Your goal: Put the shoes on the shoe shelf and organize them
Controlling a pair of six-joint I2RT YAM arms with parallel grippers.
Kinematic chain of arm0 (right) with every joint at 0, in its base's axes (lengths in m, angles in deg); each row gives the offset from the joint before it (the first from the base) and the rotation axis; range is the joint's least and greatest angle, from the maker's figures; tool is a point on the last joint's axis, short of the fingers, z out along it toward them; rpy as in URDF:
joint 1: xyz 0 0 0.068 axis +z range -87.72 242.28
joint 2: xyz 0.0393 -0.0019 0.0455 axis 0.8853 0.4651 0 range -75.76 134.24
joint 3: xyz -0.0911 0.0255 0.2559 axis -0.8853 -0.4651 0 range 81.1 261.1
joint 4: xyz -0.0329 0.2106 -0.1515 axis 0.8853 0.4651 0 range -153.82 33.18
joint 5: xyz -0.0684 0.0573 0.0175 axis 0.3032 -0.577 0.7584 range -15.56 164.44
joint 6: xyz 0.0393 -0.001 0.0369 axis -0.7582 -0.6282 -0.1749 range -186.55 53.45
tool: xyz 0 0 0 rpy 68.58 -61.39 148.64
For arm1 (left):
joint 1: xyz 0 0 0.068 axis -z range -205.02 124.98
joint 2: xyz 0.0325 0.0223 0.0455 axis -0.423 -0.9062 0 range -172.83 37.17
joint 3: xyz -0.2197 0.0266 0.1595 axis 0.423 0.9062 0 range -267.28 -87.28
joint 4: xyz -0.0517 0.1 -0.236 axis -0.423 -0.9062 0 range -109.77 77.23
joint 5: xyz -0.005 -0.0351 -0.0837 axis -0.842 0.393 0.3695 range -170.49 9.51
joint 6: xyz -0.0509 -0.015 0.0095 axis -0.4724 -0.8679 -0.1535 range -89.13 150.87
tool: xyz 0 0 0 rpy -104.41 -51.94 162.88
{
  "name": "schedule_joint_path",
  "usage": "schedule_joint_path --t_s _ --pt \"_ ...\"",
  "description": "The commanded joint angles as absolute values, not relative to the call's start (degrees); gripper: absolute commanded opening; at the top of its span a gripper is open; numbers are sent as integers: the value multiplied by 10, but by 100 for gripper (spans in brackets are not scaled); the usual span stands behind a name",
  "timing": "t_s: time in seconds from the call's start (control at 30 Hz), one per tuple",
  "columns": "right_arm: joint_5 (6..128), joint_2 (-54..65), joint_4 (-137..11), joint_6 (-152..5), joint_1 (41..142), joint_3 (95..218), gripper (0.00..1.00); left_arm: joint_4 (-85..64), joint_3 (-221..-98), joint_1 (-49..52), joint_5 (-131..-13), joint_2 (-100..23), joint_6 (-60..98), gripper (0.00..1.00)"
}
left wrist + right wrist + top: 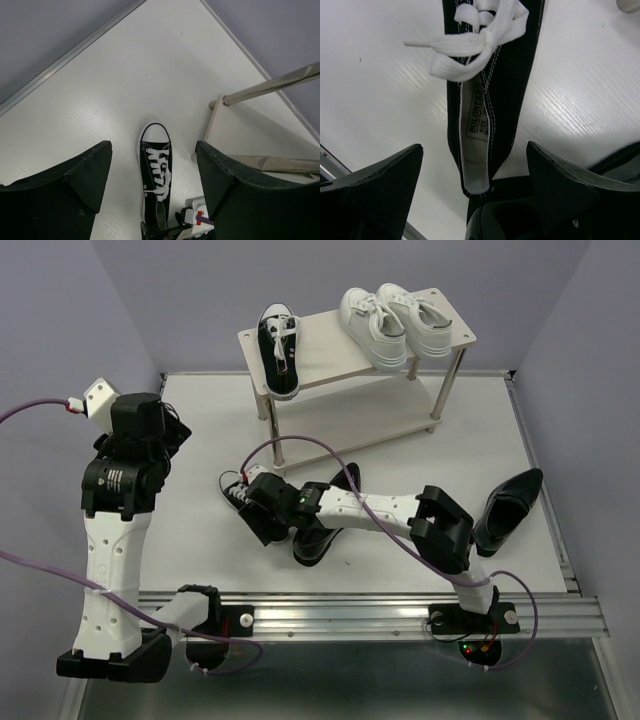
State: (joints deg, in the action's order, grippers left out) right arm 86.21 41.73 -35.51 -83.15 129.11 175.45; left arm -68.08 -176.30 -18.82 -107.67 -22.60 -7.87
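Top external view, read from near to far. Close to the arms' bases, a glossy black loafer (312, 545) lies on the white table (190, 540), partly covered by the right arm (385, 510), and a second loafer (508, 508) lies well apart toward the right edge. The right gripper (474, 147) is positioned low over a black canvas sneaker (156, 175) that lies on the table in front of the shelf. Its jaws are spread wide on either side of the heel opening, and nothing is grasped. The left gripper (153, 146) is held higher at the table's left side, jaws likewise parted and released, with that sneaker seen below between them. Farthest back stands the shoe shelf (330, 340). On its upper board, a matching canvas sneaker (279, 348) is set at the left end and two white sneakers (375, 325) are set side by side at the right end.
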Motion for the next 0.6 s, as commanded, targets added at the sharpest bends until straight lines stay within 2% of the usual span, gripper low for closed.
schedule_joint_path --t_s 0.0,0.17,0.27,0.4,0.43,0.47,0.57 --pt "859 443 -396 -831 1295 1791 82 -662 -1756 -193 -1071 -215 -64 79" --pt "862 463 -408 -841 1295 1792 63 -666 -1752 -193 -1071 -205 -60 79" --pt "863 463 -408 -846 1295 1792 48 -666 -1749 -194 -1071 -200 -59 79" --pt "870 450 -408 -846 1295 1787 24 -665 -1748 -194 -1071 -200 -58 79" --pt "873 437 -409 -846 1295 1785 12 -665 -1747 -194 -1071 -199 -57 79" --pt "874 430 -408 -843 1295 1782 3 -662 -1746 -194 -1071 -200 -57 79" --pt "867 401 -409 -828 1295 1781 1 -659 -1741 -194 -1070 -199 -55 79"
